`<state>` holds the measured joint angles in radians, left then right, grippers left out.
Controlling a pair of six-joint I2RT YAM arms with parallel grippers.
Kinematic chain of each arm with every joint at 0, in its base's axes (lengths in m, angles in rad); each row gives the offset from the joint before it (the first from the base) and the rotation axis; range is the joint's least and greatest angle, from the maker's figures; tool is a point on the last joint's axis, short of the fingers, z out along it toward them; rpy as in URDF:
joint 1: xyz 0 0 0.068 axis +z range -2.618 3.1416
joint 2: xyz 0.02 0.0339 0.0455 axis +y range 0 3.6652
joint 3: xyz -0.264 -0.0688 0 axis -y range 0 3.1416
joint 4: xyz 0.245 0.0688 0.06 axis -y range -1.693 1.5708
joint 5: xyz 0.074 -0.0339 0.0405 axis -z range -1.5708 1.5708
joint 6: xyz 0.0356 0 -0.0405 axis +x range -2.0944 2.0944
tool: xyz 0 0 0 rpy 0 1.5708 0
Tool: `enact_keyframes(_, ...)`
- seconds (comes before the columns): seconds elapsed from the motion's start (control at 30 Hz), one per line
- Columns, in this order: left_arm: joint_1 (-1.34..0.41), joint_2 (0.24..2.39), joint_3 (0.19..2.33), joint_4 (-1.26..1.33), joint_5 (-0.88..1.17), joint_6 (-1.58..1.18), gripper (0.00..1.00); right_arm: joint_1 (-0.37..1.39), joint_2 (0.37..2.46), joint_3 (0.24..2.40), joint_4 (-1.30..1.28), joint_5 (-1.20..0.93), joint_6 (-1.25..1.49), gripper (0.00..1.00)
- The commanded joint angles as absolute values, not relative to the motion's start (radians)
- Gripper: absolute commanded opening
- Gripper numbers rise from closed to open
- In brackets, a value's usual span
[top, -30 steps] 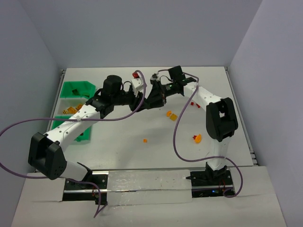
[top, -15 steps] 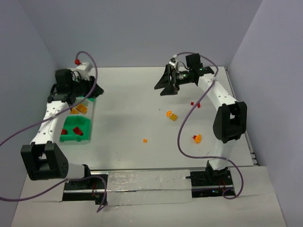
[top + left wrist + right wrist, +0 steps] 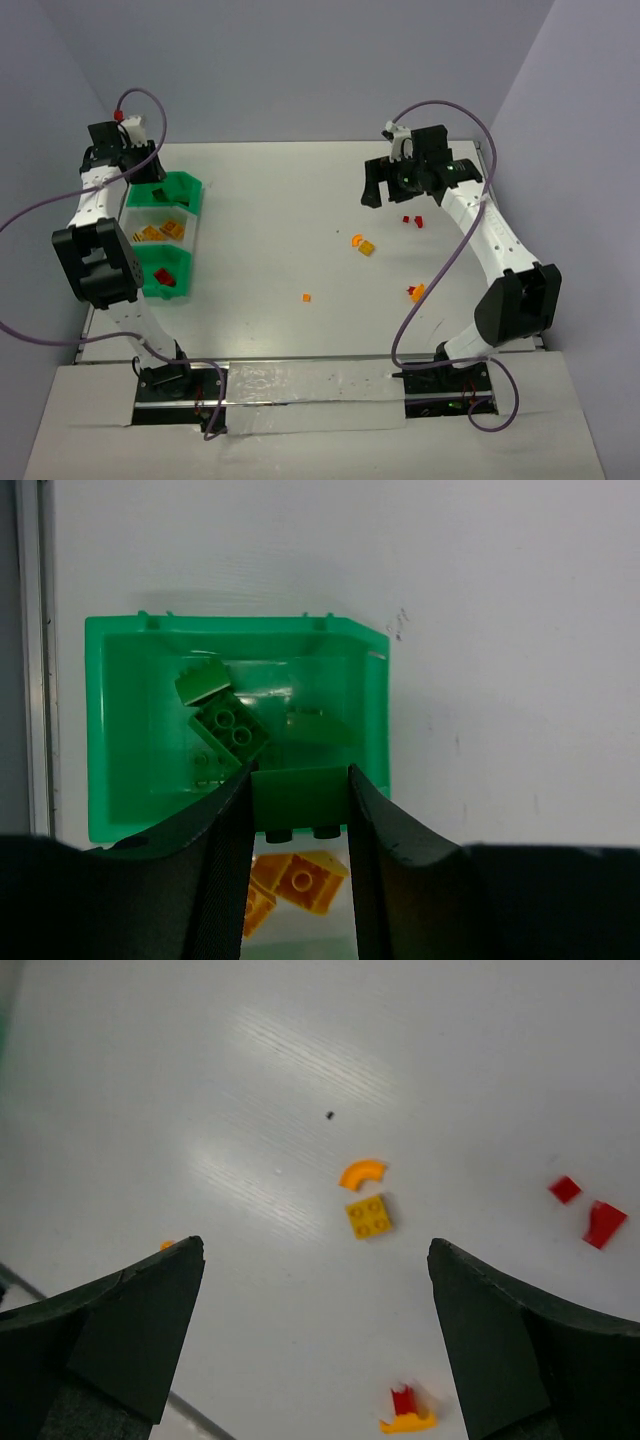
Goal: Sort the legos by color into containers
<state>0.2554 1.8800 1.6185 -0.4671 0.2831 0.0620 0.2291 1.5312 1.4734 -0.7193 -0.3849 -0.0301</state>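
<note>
My left gripper (image 3: 300,775) is shut on a green lego (image 3: 300,798) and hangs over the far green container (image 3: 120,780), which holds a few green legos (image 3: 228,725). Orange legos (image 3: 300,880) lie in the whitish container below it. From above, the left gripper (image 3: 128,165) is at the far left by the row of containers (image 3: 185,205). My right gripper (image 3: 315,1250) is open and empty, high over loose legos: an orange arc (image 3: 362,1172), a yellow square (image 3: 368,1216), two red pieces (image 3: 565,1189) and a red-and-orange pair (image 3: 407,1410).
The near green container (image 3: 148,283) holds red legos (image 3: 166,278). A tiny orange piece (image 3: 306,297) lies mid-table. The right gripper (image 3: 400,180) is near the back right. White walls close the table on three sides, and a metal rail (image 3: 30,660) runs beside the containers.
The grippers met at mid-table; the right one opened and drew back to the right. The left arm swung far left with the green lego, over the far green container.
</note>
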Motion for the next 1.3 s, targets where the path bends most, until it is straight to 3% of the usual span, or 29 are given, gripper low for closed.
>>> enact_keyframes(0.0, 0.253, 1.952, 1.709, -0.471, 0.21, 0.077, 0.01, 0.233, 1.496, 1.41, -0.689, -0.223, -0.129, 1.0)
enact_keyframes(0.27, 0.25, 2.046, 1.735, -0.449, 0.187, 0.075, 0.13, 0.217, 1.469, 1.322, -0.738, -0.181, -0.2, 1.0)
enact_keyframes(0.4, 0.247, 2.048, 1.721, -0.451, 0.184, 0.081, 0.33, 0.207, 1.46, 1.283, -0.807, -0.172, -0.253, 1.0)
enact_keyframes(0.43, 0.247, 2.048, 1.721, -0.451, 0.184, 0.083, 0.34, 0.207, 1.46, 1.274, -0.826, -0.172, -0.268, 0.99)
enact_keyframes(0.47, 0.248, 2.041, 1.716, -0.452, 0.184, 0.086, 0.43, 0.203, 1.456, 1.249, -0.861, -0.166, -0.293, 0.99)
enact_keyframes(0.67, 0.246, 1.997, 1.692, -0.456, 0.198, 0.094, 0.64, 0.183, 1.405, 1.106, -0.96, -0.119, -0.39, 0.97)
enact_keyframes(0.93, 0.244, 1.952, 1.67, -0.464, 0.244, 0.099, 0.73, 0.177, 1.379, 1.046, -0.958, -0.107, -0.428, 0.94)
enact_keyframes(1.1, 0.227, 1.861, 1.633, -0.471, 0.34, 0.116, 0.73, 0.179, 1.441, 1.087, -1.004, -0.135, -0.455, 0.84)
enact_keyframes(1.27, 0.2, 1.782, 1.607, -0.502, 0.381, 0.136, 0.73, 0.18, 1.498, 1.072, -1.078, -0.156, -0.5, 0.88)
